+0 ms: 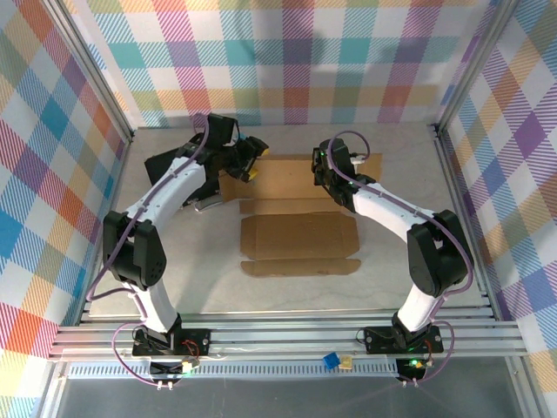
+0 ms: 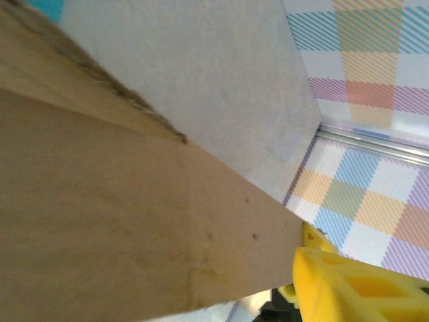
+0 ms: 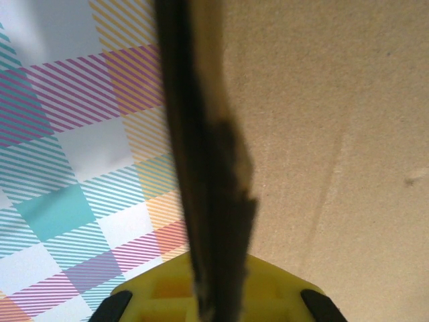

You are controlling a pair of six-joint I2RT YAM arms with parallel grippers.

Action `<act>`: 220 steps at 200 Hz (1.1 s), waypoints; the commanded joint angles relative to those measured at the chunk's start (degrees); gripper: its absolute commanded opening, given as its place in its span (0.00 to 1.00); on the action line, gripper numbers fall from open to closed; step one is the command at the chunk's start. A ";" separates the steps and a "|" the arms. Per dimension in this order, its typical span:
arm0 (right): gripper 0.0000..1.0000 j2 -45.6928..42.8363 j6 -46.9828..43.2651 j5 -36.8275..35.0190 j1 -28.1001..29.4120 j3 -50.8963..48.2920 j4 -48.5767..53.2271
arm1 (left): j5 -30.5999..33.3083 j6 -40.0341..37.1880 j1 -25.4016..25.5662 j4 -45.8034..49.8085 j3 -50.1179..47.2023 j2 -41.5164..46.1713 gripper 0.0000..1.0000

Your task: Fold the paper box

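Here's the brown corrugated cardboard box (image 1: 300,233), spread open in the middle of the pale worktop (image 1: 209,287), flaps out. The near flap lies flat towards the arm bases, the wide middle panel sits behind it, and the far panel stretches across between the two wrists.

Over to the right arm (image 1: 392,209): it reaches in to the right end of that far panel. From the right wrist, the panel's dark cut edge runs straight down into the yellow fingers (image 3: 275,288). The jaws are clenched on the cardboard (image 3: 335,134), so that's a firm pinch on the box. The chequered pastel wall (image 3: 74,168) shows past the edge on the left.

The left arm (image 1: 165,192) bends round to the far panel's left end. Its wrist view has brown board (image 2: 100,215) across the left of the view, with a crease running down it. One yellow finger (image 2: 348,288) shows just beside the board's lower corner. Those left jaws are part open, not gripping. The worktop (image 2: 221,80) and the wall lie beyond.

A black rectangular case (image 1: 165,165) sits at the far left, partly under the left arm, just beside the box's far-left corner.
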State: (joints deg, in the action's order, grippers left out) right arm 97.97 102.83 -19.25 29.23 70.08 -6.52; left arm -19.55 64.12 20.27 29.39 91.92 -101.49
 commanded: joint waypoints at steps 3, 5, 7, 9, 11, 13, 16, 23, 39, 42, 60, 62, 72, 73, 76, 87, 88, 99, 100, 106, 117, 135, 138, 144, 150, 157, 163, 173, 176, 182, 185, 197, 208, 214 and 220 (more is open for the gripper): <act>0.00 -2.78 -0.70 0.26 -1.02 0.27 -0.45 | 5.14 -4.21 -0.57 11.19 5.14 6.98 0.67; 0.00 -2.79 -0.72 0.30 -1.09 0.24 -0.49 | 5.33 -4.56 -0.69 12.16 5.38 7.18 0.68; 0.00 -2.79 -0.70 0.34 -1.10 0.23 -0.31 | 5.63 -4.80 -0.79 12.99 5.73 7.43 0.68; 0.00 -2.79 -0.76 0.35 -1.15 0.23 -0.46 | 5.76 -5.10 -0.90 13.73 5.97 7.62 0.68; 0.00 -2.79 -0.78 0.39 -1.19 0.23 -0.49 | 5.80 -5.40 -1.04 14.39 6.21 7.84 0.68; 0.00 -2.79 -0.78 0.47 -1.24 0.27 -0.50 | 5.90 -5.54 -1.20 14.98 6.35 8.01 0.68; 0.00 -2.79 -0.72 0.44 -1.28 0.16 -0.55 | 5.86 -5.96 -1.43 15.51 6.54 8.19 0.68; 0.00 -2.79 -0.70 0.52 -1.29 0.17 -0.59 | 5.61 -6.80 -2.08 16.12 6.55 8.69 0.68; 0.00 -2.64 -0.94 0.77 -1.37 0.36 -0.32 | 5.40 -8.30 -4.09 14.89 5.68 9.53 0.68; 0.00 -2.63 -0.93 0.86 -1.37 0.40 -0.23 | 5.03 -8.26 -4.70 14.01 5.22 9.63 0.68; 0.00 -2.45 -0.92 0.98 -1.37 0.46 -0.17 | 1.70 -6.82 -7.26 6.61 3.75 9.29 0.65; 0.00 -2.46 -0.95 0.97 -1.37 0.42 -0.22 | 1.58 -6.82 -7.37 6.22 3.91 9.10 0.65; 0.00 -2.48 -0.91 0.99 -1.37 0.35 -0.32 | 1.01 -7.96 -7.53 5.36 5.70 7.26 0.65; 0.00 -2.46 -0.89 0.98 -1.37 0.33 -0.32 | 0.92 -8.13 -7.53 5.34 5.93 7.00 0.65; 0.00 -2.47 -0.92 0.97 -1.37 0.29 -0.33 | 0.65 -8.58 -7.53 5.42 6.59 6.23 0.65; 0.00 -2.46 -0.82 0.97 -1.37 0.33 -0.33 | -0.61 -9.44 -7.53 5.76 8.53 3.13 0.64; 0.00 -2.49 -0.85 0.97 -1.37 0.32 -0.33 | -0.81 -9.44 -7.53 5.63 8.58 2.83 0.64; 0.00 -2.60 -0.81 1.13 -1.37 0.23 -0.34 | -2.67 -8.92 -7.40 3.34 7.87 0.74 0.63; 0.00 -2.56 -0.84 1.13 -1.37 0.23 -0.34 | -2.76 -8.83 -7.38 3.06 7.72 0.62 0.63; 0.00 -2.57 -0.82 1.22 -1.37 0.23 -0.29 | -3.30 -8.35 -7.15 1.42 6.99 -0.09 0.63; 0.00 -2.61 -0.71 1.28 -1.37 0.08 -0.34 | -3.90 -7.59 -6.62 -0.95 5.92 -1.00 0.63; 0.00 -2.62 -0.56 1.33 -1.37 -0.03 -0.49 | -4.46 -6.75 -4.96 -3.53 5.04 -1.82 0.63; 0.00 -2.62 -0.59 1.45 -1.37 0.00 -0.46 | -4.45 -6.68 -4.57 -3.81 4.96 -1.90 0.63; 0.00 -2.57 -0.54 1.42 -1.37 -0.05 -0.55 | -4.53 -6.64 -3.88 -4.13 4.94 -2.07 0.63; 0.00 -2.60 -0.43 1.34 -1.37 -0.10 -0.51 | -4.49 -6.64 -3.24 -4.04 5.02 -2.25 0.63; 0.00 -2.45 -0.42 1.24 -1.37 -0.12 -0.52 | -4.24 -6.63 -2.61 -3.62 4.95 -2.31 0.62; 0.00 -2.52 -0.34 1.23 -1.36 0.00 -0.70 | -4.02 -6.64 -2.16 -3.54 4.58 -2.16 0.62; 0.00 -2.27 -0.36 1.22 -1.37 0.12 -0.75 | -3.59 -6.27 -1.54 -4.07 3.47 -1.58 0.62; 0.00 -2.24 -0.34 1.23 -1.37 0.14 -0.66 | -3.51 -6.10 -1.41 -4.32 3.06 -1.40 0.62; 0.00 -2.15 -0.43 1.35 -1.35 0.28 -0.73 | -3.48 -5.66 -1.23 -4.93 2.26 -1.05 0.62; 0.00 -2.07 -0.36 1.36 -1.37 0.25 -0.77 | -3.48 -5.45 -1.13 -5.21 1.95 -0.81 0.62; 0.00 -1.86 -0.35 1.63 -1.35 0.39 -1.00 | -3.56 -4.93 -0.89 -5.90 1.12 -0.69 0.61; 0.00 -1.72 -0.21 1.73 -1.37 0.36 -1.08 | -3.89 -4.62 -0.77 -6.39 0.89 -1.02 0.60; 0.00 -1.72 -0.26 1.77 -1.37 0.34 -1.11 | -4.08 -4.45 -0.69 -6.60 0.89 -1.29 0.58; 0.00 -1.69 -0.25 1.78 -1.36 0.24 -1.19 | -4.18 -4.35 -0.59 -6.73 1.05 -1.57 0.57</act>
State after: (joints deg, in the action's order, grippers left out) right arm 97.56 102.65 -18.28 28.01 70.06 -6.35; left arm -22.11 58.52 19.64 25.08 93.76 -104.16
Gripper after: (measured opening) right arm 0.048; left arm 0.588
